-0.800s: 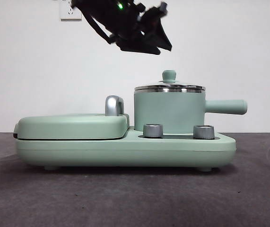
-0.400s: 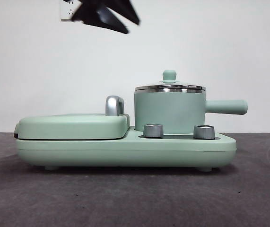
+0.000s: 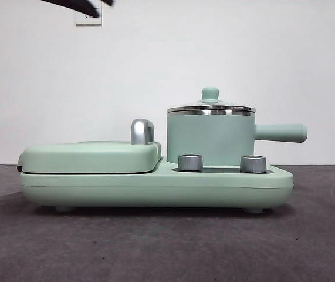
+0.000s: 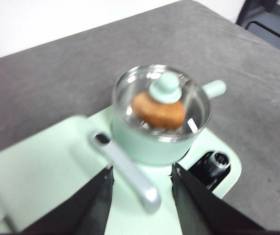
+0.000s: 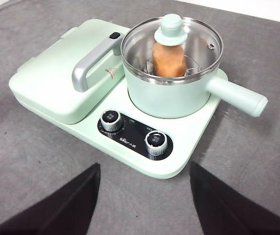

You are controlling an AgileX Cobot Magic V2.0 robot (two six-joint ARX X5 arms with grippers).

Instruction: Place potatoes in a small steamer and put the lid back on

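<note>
One green cooker base (image 5: 189, 147) sat on the grey table (image 5: 27, 161), carrying one closed griddle plate (image 5: 51, 83), one small steamer (image 5: 171, 93) and two dials (image 5: 112, 120). One lid (image 5: 171, 41) covered the steamer, one potato (image 5: 169, 59) inside. Left gripper (image 4: 142, 188) and right gripper (image 5: 144, 196) hung above, both spread, empty.

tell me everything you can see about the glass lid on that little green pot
The lid is round clear glass in a steel rim, with a small mint-green knob on top and a tiny vent hole near its edge. It sits flat and closed on the small steamer, rim on rim. Through it the orange-brown potato shows on a wire rack. No gripper touches it.
</note>
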